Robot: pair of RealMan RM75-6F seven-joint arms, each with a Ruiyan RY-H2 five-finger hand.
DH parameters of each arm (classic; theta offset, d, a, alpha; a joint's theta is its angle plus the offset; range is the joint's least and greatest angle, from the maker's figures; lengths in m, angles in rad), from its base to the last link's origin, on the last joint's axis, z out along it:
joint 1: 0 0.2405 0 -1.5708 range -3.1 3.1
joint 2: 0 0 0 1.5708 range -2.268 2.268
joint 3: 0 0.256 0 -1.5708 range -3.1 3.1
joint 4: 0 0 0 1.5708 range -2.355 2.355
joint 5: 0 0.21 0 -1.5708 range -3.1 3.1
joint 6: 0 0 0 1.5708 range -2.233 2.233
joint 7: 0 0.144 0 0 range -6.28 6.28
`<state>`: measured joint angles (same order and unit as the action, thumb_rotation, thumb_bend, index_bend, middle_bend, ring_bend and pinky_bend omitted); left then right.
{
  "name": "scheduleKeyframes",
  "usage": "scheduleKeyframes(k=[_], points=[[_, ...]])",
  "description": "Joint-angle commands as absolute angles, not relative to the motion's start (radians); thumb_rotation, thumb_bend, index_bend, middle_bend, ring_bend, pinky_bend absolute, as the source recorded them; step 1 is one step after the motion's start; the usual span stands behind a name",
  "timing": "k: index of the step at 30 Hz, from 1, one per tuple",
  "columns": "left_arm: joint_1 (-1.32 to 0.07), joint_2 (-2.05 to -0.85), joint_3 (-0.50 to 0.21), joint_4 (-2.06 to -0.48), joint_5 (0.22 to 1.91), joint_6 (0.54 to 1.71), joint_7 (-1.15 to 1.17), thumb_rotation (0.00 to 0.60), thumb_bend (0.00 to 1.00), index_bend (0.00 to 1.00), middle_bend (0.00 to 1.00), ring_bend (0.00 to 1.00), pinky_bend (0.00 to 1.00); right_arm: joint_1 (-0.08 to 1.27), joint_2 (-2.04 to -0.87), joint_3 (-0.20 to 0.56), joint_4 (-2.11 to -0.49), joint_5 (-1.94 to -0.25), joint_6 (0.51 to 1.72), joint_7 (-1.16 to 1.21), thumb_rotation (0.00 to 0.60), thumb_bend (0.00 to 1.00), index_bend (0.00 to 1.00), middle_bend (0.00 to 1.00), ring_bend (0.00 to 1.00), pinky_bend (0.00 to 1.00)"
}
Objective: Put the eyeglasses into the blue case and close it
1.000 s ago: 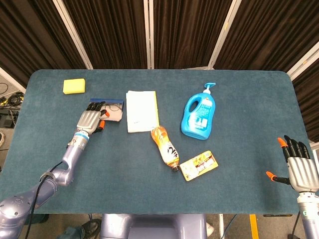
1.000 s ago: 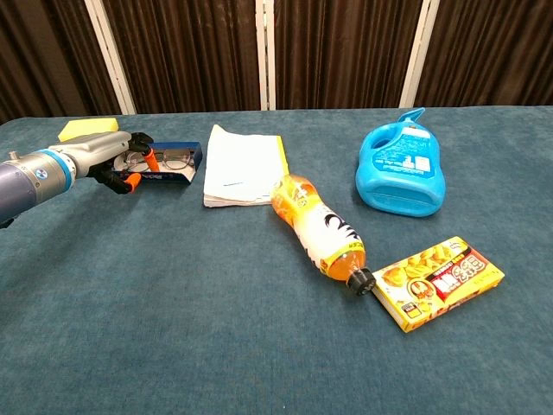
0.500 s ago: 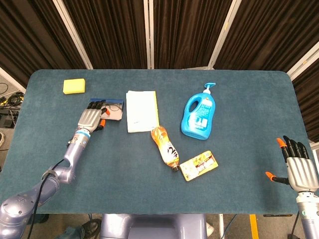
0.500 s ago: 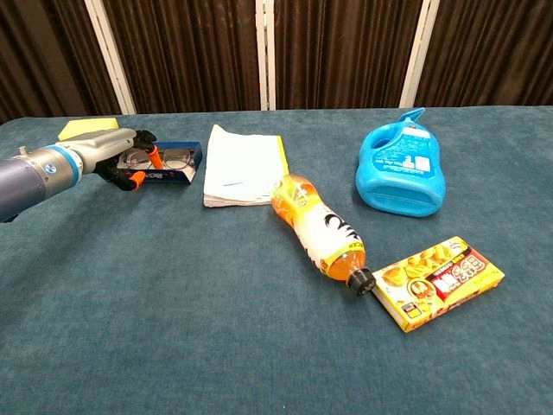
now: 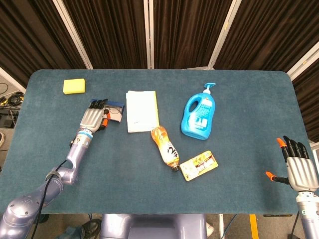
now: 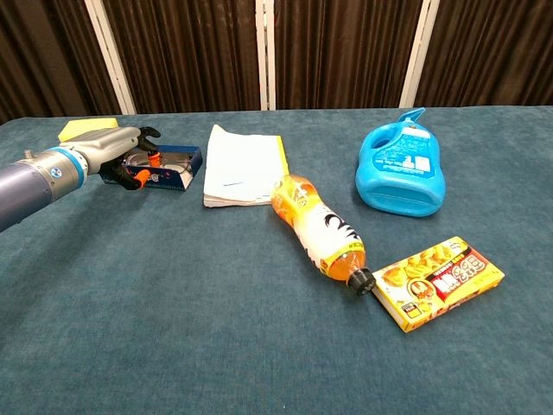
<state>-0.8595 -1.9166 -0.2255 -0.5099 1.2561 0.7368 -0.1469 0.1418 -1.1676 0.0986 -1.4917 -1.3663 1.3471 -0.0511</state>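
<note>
Left hand (image 6: 121,152) rests over open blue case (image 6: 173,168), grasp unclear; eyeglasses (image 6: 169,158) inside look light, fragile; push rigid lid edge; right hand (image 5: 299,167) spread, idle.

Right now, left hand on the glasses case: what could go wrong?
1. The left hand covers the near end of the open blue case, and the eyeglasses are only partly visible; closing now might pinch a temple or lens.
2. The case lies loose on the table; a one-sided push could slide it into the white booklet beside it.
</note>
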Motion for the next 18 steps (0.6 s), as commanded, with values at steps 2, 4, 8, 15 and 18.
scheduleKeyframes(k=[2,4,8,15,18], points=[[-0.855,-1.906,-0.224,-0.52,1.262,0.746,-0.161,0.6,0.64,0.63,0.0,0.0,0.0,0.142,-1.169,0.097,-1.492,-1.368,1.347,-0.051,0.6,0.0,0.0,0.0,0.0,0.0],[-0.85,-1.895,-0.221,-0.535,1.266,0.749,-0.164,0.6,0.64,0.66,0.0,0.0,0.0,0.141,-1.168,0.097,-1.494,-1.37,1.349,-0.05,0.6,0.0,0.0,0.0,0.0,0.0],[-0.827,-1.852,-0.208,-0.597,1.28,0.775,-0.169,0.6,0.64,0.69,0.0,0.0,0.0,0.14,-1.167,0.097,-1.498,-1.373,1.353,-0.047,0.6,0.0,0.0,0.0,0.0,0.0],[-0.77,-1.726,-0.18,-0.775,1.296,0.815,-0.139,0.6,0.64,0.7,0.0,0.0,0.0,0.138,-1.16,0.095,-1.508,-1.385,1.362,-0.042,0.6,0.0,0.0,0.0,0.0,0.0],[-0.741,-1.653,-0.166,-0.882,1.29,0.82,-0.102,0.6,0.64,0.7,0.0,0.0,0.0,0.137,-1.158,0.094,-1.513,-1.39,1.366,-0.037,0.6,0.0,0.0,0.0,0.0,0.0]])
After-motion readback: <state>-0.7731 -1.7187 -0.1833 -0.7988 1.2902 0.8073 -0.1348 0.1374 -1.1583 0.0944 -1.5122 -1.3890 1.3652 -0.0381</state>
